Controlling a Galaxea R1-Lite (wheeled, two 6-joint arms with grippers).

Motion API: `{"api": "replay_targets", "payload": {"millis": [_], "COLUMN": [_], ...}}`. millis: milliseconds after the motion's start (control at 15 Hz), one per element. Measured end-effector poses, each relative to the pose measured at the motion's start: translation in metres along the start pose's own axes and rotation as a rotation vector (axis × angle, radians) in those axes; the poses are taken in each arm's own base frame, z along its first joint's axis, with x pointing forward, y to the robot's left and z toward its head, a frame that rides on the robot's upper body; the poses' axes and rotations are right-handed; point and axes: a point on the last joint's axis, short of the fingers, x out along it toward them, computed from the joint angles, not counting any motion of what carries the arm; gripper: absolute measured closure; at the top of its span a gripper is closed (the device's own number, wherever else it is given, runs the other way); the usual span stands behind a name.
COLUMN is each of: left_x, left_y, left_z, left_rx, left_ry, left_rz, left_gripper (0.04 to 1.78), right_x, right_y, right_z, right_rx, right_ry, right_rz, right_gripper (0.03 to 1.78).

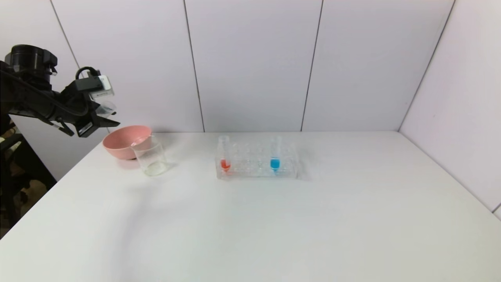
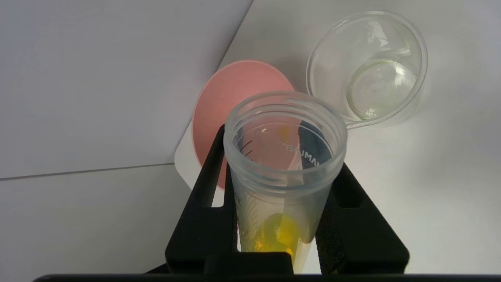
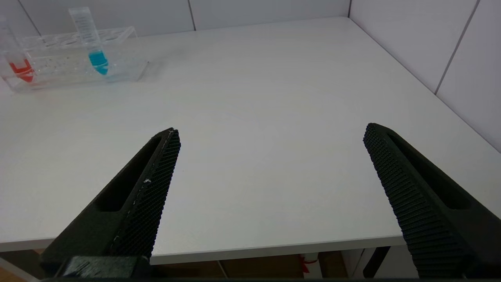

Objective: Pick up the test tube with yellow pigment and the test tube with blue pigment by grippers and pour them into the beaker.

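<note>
Left gripper [image 2: 283, 219] clamped tight on the test tube with yellow pigment [image 2: 282, 172], one black finger [image 2: 207, 203] pressed to each side of the tube below its threaded rim. Held aloft off the table's far left corner, above and just left of the pink bowl [image 1: 126, 141]. Tube tipped, open mouth turned toward the bowl and the beaker [image 1: 150, 156], yellow pigment pooled at the closed end back between the fingers. From the left wrist, pink bowl seen directly beyond the tube's mouth, beaker [image 2: 368, 68] beside it and apart from the tube, standing upright on the white table [image 1: 274, 227] with only a pale film at its bottom. In the head view, beaker touching or just in front of the bowl's right side; cannot tell which.

Further right along the far edge, near the middle, clear tube rack [image 1: 256, 164]. Red-tipped tube [image 1: 224, 156] upright at its left end, test tube with blue pigment [image 1: 275, 156] upright toward its right end, well apart from both grippers.

Right gripper [image 3: 270, 145] spread wide with nothing between its ribbed fingers, hanging over the table's near right part, out of the head view.
</note>
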Motion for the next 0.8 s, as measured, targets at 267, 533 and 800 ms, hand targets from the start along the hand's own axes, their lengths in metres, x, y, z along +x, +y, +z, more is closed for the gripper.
{"api": "replay_targets", "payload": {"millis": [267,533,800], "left_x": [0.004,0.010,0.017], "left_y": [0.002,0.004,0.004], "left_z": [-0.002,-0.004,-0.008], "left_rx": [0.082,0.120,0.120], "left_ry": [0.031,0.051,0.070], "left_rz": [-0.067,-0.113,-0.119], "left_gripper": [1.27,1.27,1.27], "right_x": [0.000,0.000,0.000], "right_y": [0.000,0.000,0.000], "right_z": [0.000,0.000,0.000], "right_rx": [0.000,0.000,0.000], "right_ry": [0.000,0.000,0.000], "right_rz": [0.000,0.000,0.000], "right_gripper": [0.10,0.10,0.10]}}
